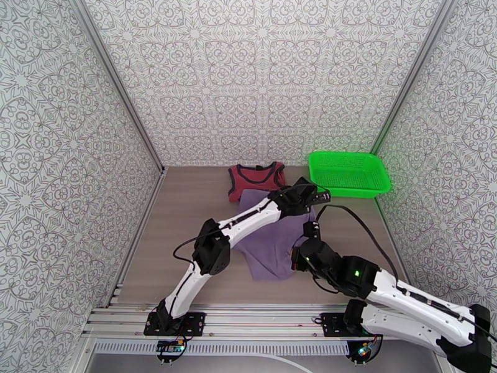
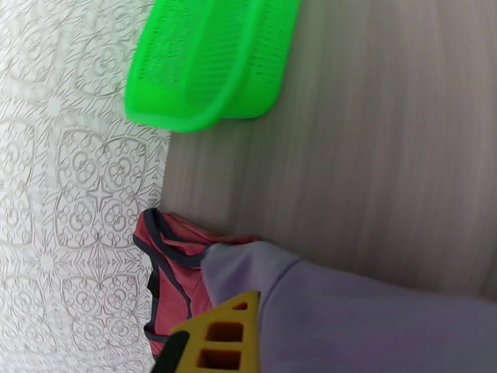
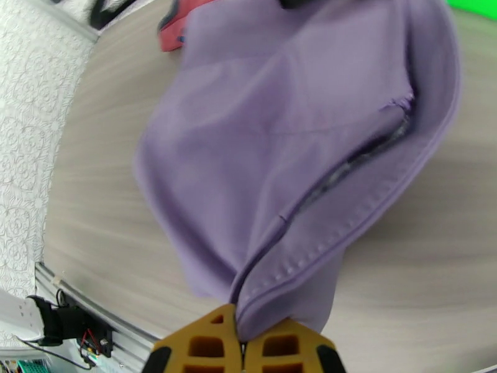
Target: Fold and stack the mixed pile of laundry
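**Two-point grip on lavender garment**

Found lavender garment [image 1: 270, 247] rumpled mid-table, far edge overlapping the near part of the dark red tank top [image 1: 256, 177]. Noted the tank top lying flat close to the far wall. Noted green mesh basket [image 1: 350, 158] at far right of the table [image 1: 161, 231], apart from both garments. Observed right gripper [image 3: 240, 346] pressed together on the garment's stitched hem at the near right corner, cloth lifted in folds. Observed left gripper [image 1: 318, 196] at the garment's far right corner, closed. Saw cloth issuing right beside its one visible yellow finger [image 2: 225, 334], other finger hidden under fabric.
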Motion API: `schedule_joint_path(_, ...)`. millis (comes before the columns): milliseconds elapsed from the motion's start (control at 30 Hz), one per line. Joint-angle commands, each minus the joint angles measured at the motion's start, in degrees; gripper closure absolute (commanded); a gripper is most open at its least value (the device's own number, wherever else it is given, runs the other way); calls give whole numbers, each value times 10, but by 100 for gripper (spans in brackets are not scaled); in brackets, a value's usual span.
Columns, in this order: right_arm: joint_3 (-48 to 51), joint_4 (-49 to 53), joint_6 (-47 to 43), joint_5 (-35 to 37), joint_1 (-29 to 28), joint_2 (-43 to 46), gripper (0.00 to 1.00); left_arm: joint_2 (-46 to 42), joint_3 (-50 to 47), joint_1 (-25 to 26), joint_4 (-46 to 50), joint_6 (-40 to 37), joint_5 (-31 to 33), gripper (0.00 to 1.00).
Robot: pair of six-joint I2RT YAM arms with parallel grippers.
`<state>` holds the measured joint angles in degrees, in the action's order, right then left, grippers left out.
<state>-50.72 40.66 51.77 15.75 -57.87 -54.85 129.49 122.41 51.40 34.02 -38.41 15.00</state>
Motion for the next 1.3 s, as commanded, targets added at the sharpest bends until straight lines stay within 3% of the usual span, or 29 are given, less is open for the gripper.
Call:
schedule_joint_path(0,-129,-26,-108,-97,2,-73,100,-173,-94,-34,-57,48,19,100)
schedule_joint_path(133,-295,-28,-180,-217,-8,-205,100,-322,-181,-74,-64,72,50,100)
schedule_joint_path(300,-590,30,-243,-320,-43,-417,100,-505,-252,-173,-47,109,58,100)
schedule_joint_path(400,-844,106,-266,-374,-68,-579,100,-594,-273,-248,-46,105,57,100)
schedule_joint_path(500,-1178,175,-248,-444,-77,-768,100,-647,-254,-340,-21,108,26,100)
schedule_joint_path(567,-1242,138,-206,-493,-74,-818,100,-661,-231,-389,0,109,6,100)
schedule_joint_path(633,-1145,48,-175,-535,-76,-791,100,-666,-210,-429,16,109,-25,100)
schedule_joint_path(733,-937,-101,-150,-544,-78,-703,100,-661,-200,-449,24,111,-52,100)
schedule_joint_path(933,-743,-84,-187,-445,-78,-620,100,-626,-285,-444,-30,142,-126,100)
schedule_joint_path(1100,-481,-176,-140,-370,-72,-550,100,-543,-415,-394,-131,148,-162,100)
schedule_joint_path(1267,-274,-255,-68,-314,-41,-466,100,-371,-428,-303,-171,147,-161,100)
